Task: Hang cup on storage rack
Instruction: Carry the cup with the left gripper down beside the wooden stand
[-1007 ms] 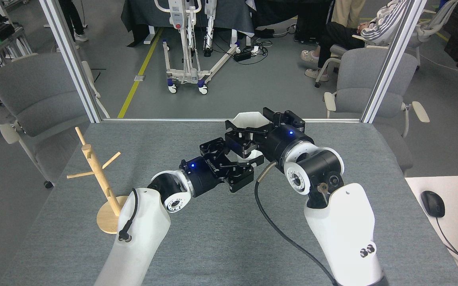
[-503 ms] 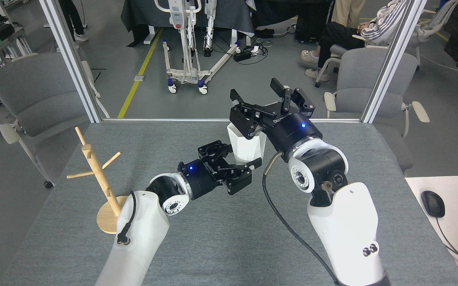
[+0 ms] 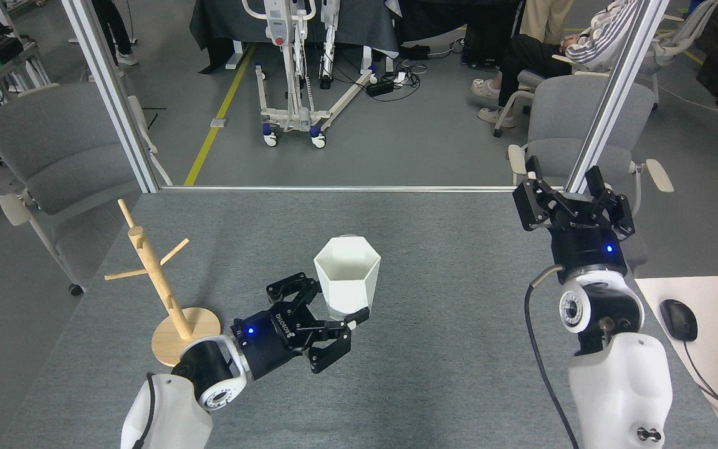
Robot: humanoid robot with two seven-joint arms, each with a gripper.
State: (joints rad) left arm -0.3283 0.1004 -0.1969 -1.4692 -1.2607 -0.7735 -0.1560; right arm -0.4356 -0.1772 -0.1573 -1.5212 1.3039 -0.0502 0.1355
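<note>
One cup (image 3: 348,280) sits upright in the left gripper (image 3: 328,318), fingers clamped on its base; the right gripper (image 3: 568,187) has fingers apart, rack (image 3: 158,280) left.

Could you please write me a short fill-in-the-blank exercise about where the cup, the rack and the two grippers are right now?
1. The white cup is held by the ____ gripper.
2. The wooden storage rack stands to the ____ of the cup in the head view.
3. The right gripper has its jaws ____ and holds nothing.
4. The cup's rim has ____ sides.

Missing words: left; left; open; six
</note>
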